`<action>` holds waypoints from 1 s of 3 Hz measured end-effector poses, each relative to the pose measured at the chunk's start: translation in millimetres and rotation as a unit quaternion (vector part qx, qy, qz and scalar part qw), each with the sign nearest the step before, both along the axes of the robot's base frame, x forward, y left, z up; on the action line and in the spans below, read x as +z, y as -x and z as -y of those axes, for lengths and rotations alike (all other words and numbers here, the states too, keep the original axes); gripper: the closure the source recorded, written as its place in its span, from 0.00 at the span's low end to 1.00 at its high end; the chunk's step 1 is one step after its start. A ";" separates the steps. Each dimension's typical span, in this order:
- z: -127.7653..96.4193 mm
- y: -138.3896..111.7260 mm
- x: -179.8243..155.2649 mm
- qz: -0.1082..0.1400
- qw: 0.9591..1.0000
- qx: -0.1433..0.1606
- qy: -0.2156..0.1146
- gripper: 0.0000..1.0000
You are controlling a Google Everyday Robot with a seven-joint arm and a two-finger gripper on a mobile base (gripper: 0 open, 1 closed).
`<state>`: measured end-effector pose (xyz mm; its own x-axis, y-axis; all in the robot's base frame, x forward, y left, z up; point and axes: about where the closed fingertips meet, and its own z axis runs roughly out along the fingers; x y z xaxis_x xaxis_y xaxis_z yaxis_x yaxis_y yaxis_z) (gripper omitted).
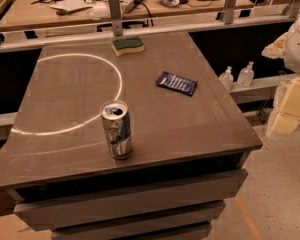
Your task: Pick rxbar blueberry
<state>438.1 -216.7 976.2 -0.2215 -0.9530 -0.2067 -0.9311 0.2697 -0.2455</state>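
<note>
The rxbar blueberry is a flat dark navy wrapper with pale lettering. It lies flat on the grey table top, right of centre and slightly angled. My arm's white and pale yellow parts show at the right edge of the view, beyond the table's right side. The gripper is there, well to the right of the bar, off the table and touching nothing on it.
An open silver-blue drink can stands upright near the table's front edge. A green and yellow sponge lies at the back. Two small bottles sit on a ledge to the right. A cluttered desk lies behind a rail.
</note>
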 end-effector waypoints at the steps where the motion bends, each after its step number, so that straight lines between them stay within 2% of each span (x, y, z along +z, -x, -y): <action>1: -1.3 -1.8 0.8 0.007 1.000 -0.006 -0.010 0.00; 2: -3.0 -13.1 -9.6 0.013 0.996 -0.052 -0.068 0.00; 3: 0.9 -38.4 -24.7 0.025 0.985 -0.097 -0.141 0.00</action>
<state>476.5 -217.6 951.5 -0.3768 -0.7970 -0.4720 -0.8443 0.5051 -0.1790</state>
